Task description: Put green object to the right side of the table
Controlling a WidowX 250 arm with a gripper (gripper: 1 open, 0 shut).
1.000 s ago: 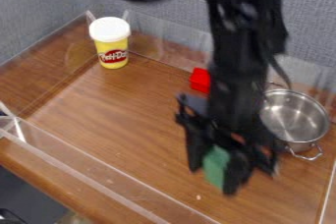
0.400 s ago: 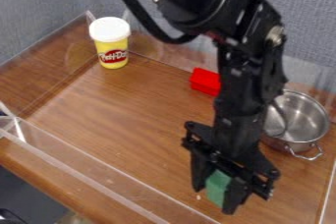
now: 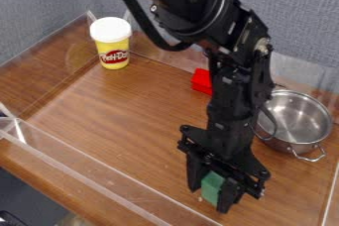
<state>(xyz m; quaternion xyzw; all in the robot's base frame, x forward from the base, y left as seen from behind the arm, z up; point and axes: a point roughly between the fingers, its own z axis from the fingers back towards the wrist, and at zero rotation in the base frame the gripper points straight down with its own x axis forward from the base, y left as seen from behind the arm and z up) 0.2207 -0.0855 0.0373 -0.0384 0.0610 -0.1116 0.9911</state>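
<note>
The black robot arm reaches in from the top of the camera view and descends to the front right part of the table. The gripper points straight down. Its two black fingers are pressed against the sides of the green object, which sits pinched between them. Only part of the green block shows; the finger housings cover its upper portion. The lower edge of the block lies at or just above the wood-grain surface; contact with the table cannot be determined from this view.

The table is a brown wood-grain top bounded by a low clear plastic wall along its edges. A grey partition stands behind it.

Position of other items:

- A yellow tub with a white lid stands upright at the rear left of the table, well apart from the gripper. A red and white label is visible on its side.
- A red object lies behind the arm near the rear centre; the arm hides part of it, so its shape cannot be determined.
- A small metal pot with a side handle stands at the right of the table, just beside the arm's lower link and to the right of the gripper. Its interior appears bare.

The green object is located in the front right area, in front of and to the left of the pot.
</note>
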